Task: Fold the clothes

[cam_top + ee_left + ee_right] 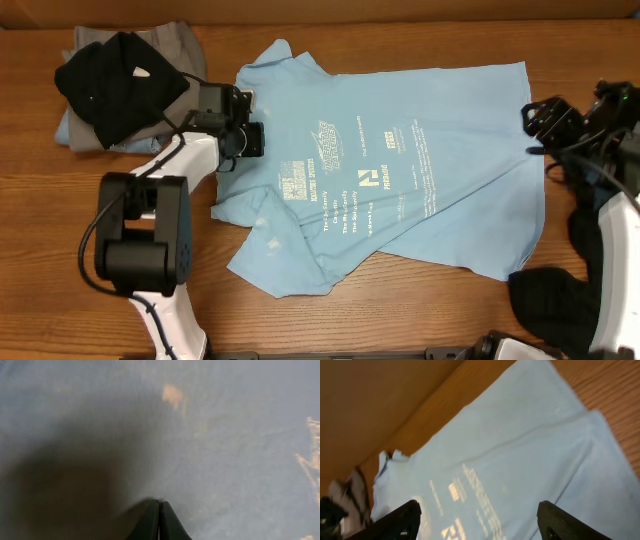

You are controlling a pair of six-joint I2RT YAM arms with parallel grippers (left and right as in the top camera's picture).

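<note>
The sky-blue T-shirt (440, 150) lay spread across the middle of the wooden table (400, 310), print side up, with its neck end toward the left arm and its hem toward the right, a layout that gave each arm one end to work from. The left gripper (243, 137) sat on the shirt's shoulder area beside the collar. In the left wrist view its fingers (150, 522) were clenched tight together with cloth filling the frame and seeming to rise to the tips, so it looked to have pinched a fold there, probably to lift that side over. The right gripper (477, 525) hung near the hem edge with its jaws spread wide and nothing between them, released and apparently free to take a new hold. The lower sleeve (280, 262) was rumpled and the near hem corner was doubled under, so the shirt seemed only roughly laid out and not yet folded. At the far left corner a black garment (120, 85) lay heaped on a grey garment (180, 45), seemingly parked out of the folding space. A second black garment (550, 300) sat by the right arm's base. The white lettering (365, 178) ran in several blocks and lines across the chest, with a bold emblem at the centre, but it was too small to read. In the left wrist view only blurred coral marks (172, 394) showed.
</note>
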